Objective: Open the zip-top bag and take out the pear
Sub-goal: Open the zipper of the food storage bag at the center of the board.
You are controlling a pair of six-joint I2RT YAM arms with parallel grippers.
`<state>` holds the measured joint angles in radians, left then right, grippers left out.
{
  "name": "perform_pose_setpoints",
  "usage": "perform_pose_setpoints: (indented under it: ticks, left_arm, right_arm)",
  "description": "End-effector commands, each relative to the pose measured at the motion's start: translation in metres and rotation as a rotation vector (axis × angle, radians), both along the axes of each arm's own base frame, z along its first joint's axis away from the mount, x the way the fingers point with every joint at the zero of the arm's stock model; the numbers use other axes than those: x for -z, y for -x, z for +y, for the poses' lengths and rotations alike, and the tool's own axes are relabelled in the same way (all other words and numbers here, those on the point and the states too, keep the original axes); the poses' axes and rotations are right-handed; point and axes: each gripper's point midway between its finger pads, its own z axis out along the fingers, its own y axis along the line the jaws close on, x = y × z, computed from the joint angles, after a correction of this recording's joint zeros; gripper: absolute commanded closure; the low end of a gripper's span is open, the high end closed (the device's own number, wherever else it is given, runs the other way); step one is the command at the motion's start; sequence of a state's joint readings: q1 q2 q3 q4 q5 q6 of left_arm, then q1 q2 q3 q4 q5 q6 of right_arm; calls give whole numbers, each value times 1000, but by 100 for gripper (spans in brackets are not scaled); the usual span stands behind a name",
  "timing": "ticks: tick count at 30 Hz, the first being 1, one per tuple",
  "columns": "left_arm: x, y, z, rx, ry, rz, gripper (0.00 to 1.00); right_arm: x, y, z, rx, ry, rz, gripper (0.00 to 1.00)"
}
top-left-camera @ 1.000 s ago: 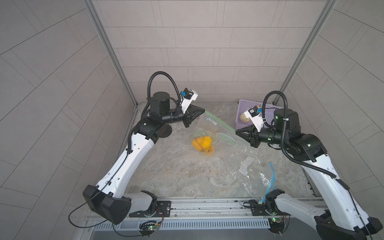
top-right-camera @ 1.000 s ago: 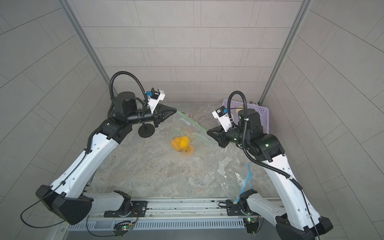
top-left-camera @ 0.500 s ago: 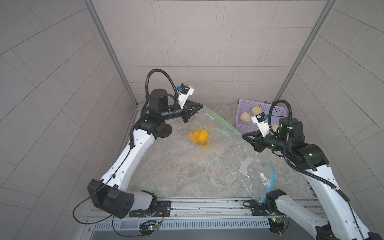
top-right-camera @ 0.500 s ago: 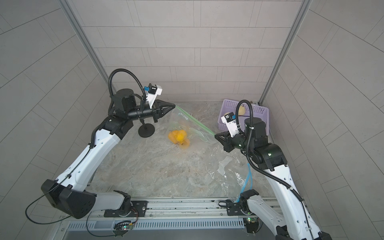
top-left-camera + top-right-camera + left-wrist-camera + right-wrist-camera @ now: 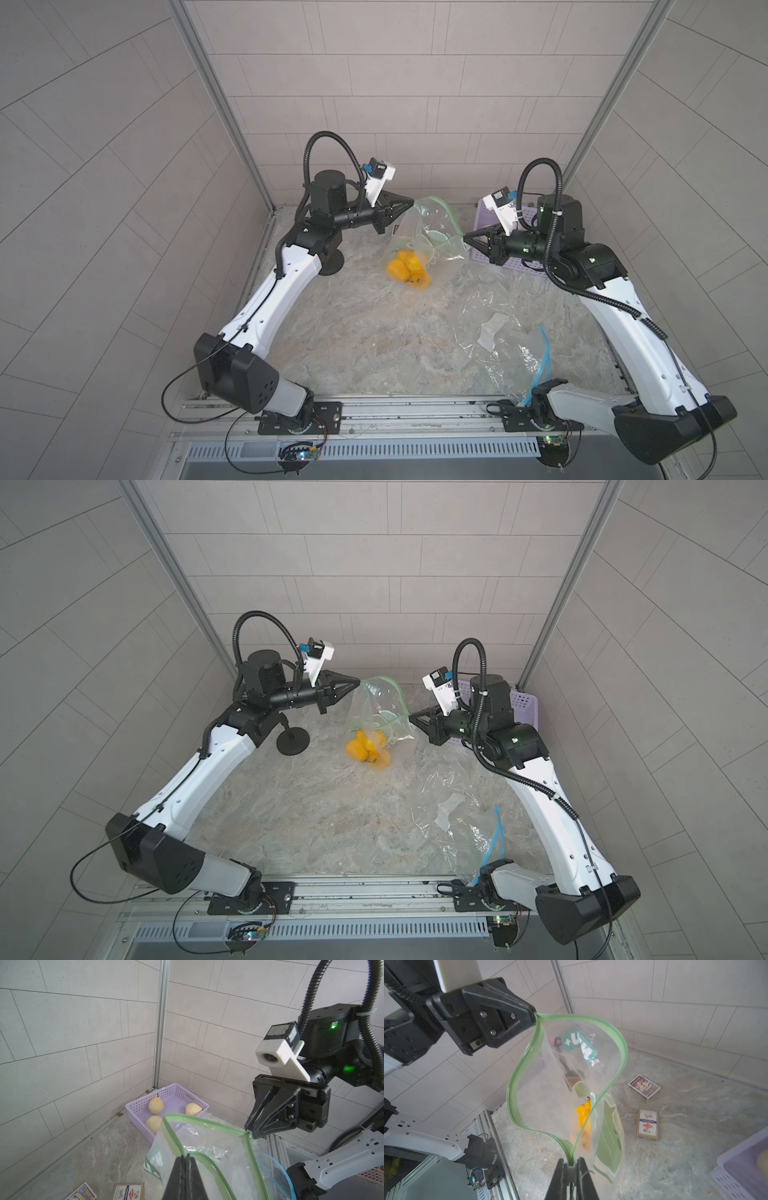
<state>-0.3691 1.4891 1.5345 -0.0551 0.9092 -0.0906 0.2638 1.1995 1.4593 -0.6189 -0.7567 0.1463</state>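
Over marble tabletop [image 5: 353,332], left claw [image 5: 411,202] and right claw [image 5: 466,237] pinch zip-top bag [image 5: 409,237] aloft.

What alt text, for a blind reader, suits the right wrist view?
The left gripper and right gripper hold the open zip-top bag, yellow fruit inside, by opposite ends of its green rim. Two card decks lie on the table.

Marbled tabletop [image 5: 353,332] bears a lilac basket [image 5: 138,1122], card decks [image 5: 644,1086] [image 5: 647,1124], and a crumpled clear bag [image 5: 511,357].
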Motion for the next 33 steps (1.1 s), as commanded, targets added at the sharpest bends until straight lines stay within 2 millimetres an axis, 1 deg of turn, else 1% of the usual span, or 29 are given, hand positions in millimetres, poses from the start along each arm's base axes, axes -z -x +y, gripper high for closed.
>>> perform_pose_setpoints:
  ticks: [1,2,3,6,10,12,13,14,16,17,19,23,25,27,28,30,33]
  left_arm:
    - [-24,3,-7,36,49,-60,100]
    - [-20,3,-8,43,49,-50,100]
    - [-14,4,-10,49,46,-41,100]
    - [11,7,-16,64,30,4,100]
    - [42,15,-25,77,6,52,100]
    - [53,19,-30,88,-7,73,100]
    - [59,20,-33,96,-20,84,100]
    - [65,23,-36,105,-40,90,100]
    - [80,26,-42,117,-92,104,100]
    - [85,27,-45,124,-107,110,100]
    - [94,27,-48,137,-121,129,100]
    - [102,27,-52,154,-131,144,100]
    - [104,27,-53,159,-134,147,100]
    - [106,28,-55,165,-137,150,100]
    - [107,28,-55,165,-140,151,100]
    - [108,28,-56,166,-144,150,100]
    - [108,28,-56,167,-147,149,100]
  right_arm:
    - [-13,-5,5,-22,-10,-74,100]
    - [-6,-6,5,-17,-5,-59,100]
    - [6,-8,6,-7,-7,-32,100]
    - [48,-8,10,25,-40,55,100]
    - [102,8,24,55,-78,183,100]
    - [122,18,28,73,-56,214,97]
    - [132,22,26,104,-38,234,96]
    - [137,24,24,118,-36,251,95]
    - [143,28,14,172,-21,283,87]
    - [142,28,8,202,-18,285,83]
    - [135,32,-1,234,-30,281,68]
    - [120,37,-16,285,-35,258,57]
    - [114,36,-24,321,-21,258,57]
    - [108,35,-23,313,-35,265,60]
    - [105,35,-19,290,-43,270,63]
    - [101,34,-8,238,-68,297,74]
    - [108,30,-1,216,-70,338,85]
